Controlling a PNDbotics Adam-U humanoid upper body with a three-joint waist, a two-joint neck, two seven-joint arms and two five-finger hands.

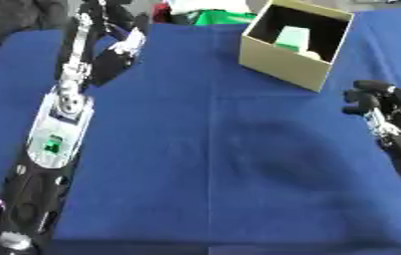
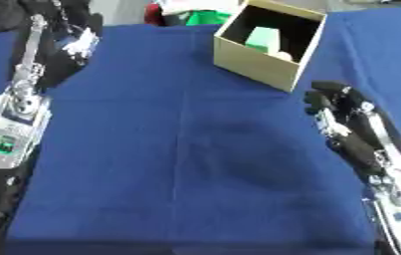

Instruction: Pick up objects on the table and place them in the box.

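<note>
A tan cardboard box (image 1: 282, 62) stands open at the far right of the blue table (image 1: 212, 149). Inside it lie a green block (image 1: 292, 37) and a small pale thing (image 1: 312, 54). My left arm stretches along the table's left side, and my left hand (image 1: 115, 52) is at the far left edge; I cannot make out whether it holds anything. My right hand (image 2: 334, 107) hovers just right of the box's near corner, fingers relaxed, holding nothing. No loose object shows on the cloth.
Beyond the table's far edge, left of the box, lie green, red and white things (image 1: 208, 15). A dark shape (image 1: 12, 17) sits off the far left corner. A fold line (image 1: 210, 159) runs down the middle of the cloth.
</note>
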